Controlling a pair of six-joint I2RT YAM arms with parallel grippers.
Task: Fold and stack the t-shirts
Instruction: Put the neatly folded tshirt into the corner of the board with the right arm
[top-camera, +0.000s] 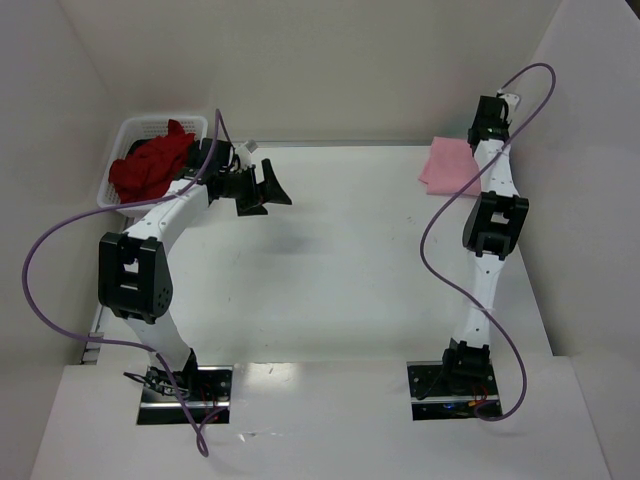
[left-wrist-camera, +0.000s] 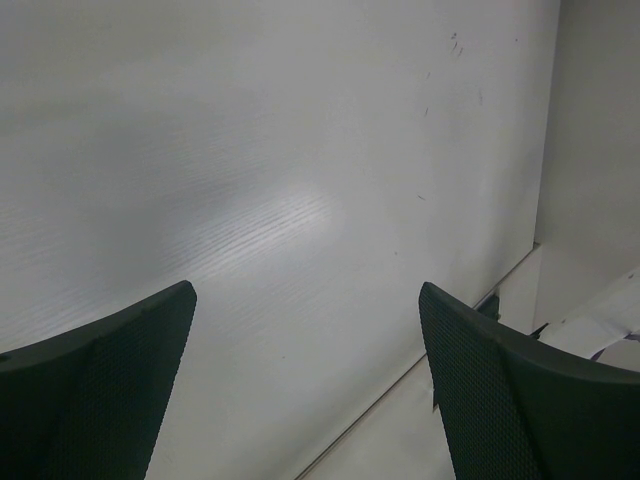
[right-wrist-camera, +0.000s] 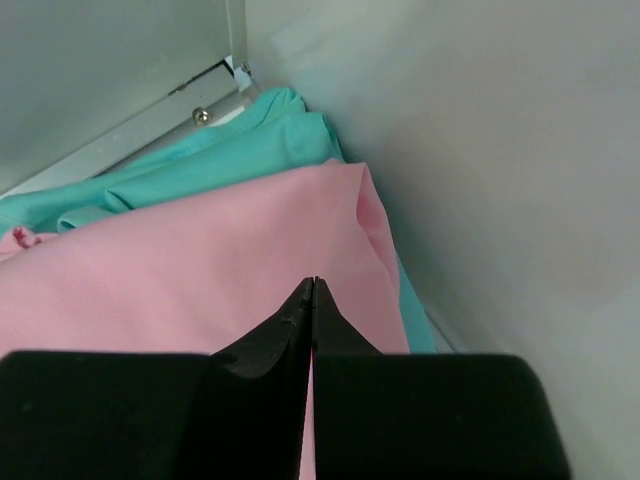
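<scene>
**Near edge.** The two arm bases are bolted side by side on the flat white table, well apart from the white plastic lattice basket in the far-left corner.

**Middle distance.** The left arm reaches toward the basket. The left gripper hangs just to the right of the basket, over the tabletop. Its wrist view shows the dark fingers spread as wide as they go, with nothing between them. We judge this a ready pose for drawing out the next garment.

**Far left.** That garment is close by. The crumpled dark red t-shirts are heaped inside the basket, unfolded and lying within its rim.

**Far right.** The stack lies across the table from the basket, in the opposite far corner against the right wall. A folded light pink cotton t-shirt lies on top of a teal t-shirt, whose edges show beyond it on the wall side. The right gripper stands over the pink cloth with its fingers pressed together. No fabric is visibly pinched, and we cannot tell whether the tips touch the shirt. We read the closed tips as suited to pressing or smoothing the top layer. By our estimate two shirts are stacked and the red ones are left to do.
</scene>
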